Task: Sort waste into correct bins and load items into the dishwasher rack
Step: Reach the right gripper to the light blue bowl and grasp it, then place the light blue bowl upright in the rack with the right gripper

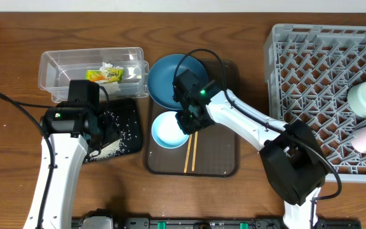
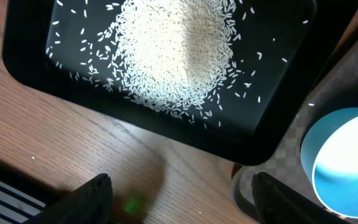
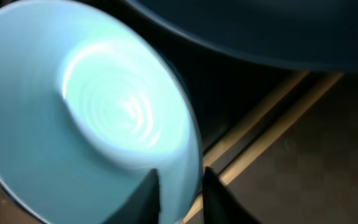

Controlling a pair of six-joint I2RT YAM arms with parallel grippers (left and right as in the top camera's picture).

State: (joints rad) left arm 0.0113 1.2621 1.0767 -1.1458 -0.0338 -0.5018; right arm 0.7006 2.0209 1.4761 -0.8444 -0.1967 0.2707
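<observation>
The right gripper [image 3: 179, 186] is closing on the rim of the light blue bowl [image 3: 104, 106], one finger inside and one outside. The bowl is at the left edge of the brown serving tray [image 1: 218, 159], beside the two chopsticks [image 1: 191, 156] and close to the dark blue bowl [image 1: 164, 79]. The left gripper [image 2: 182, 199] hangs wide open and empty (over bare wood), near the black tray [image 2: 30, 68] of rice [image 2: 173, 56].
</observation>
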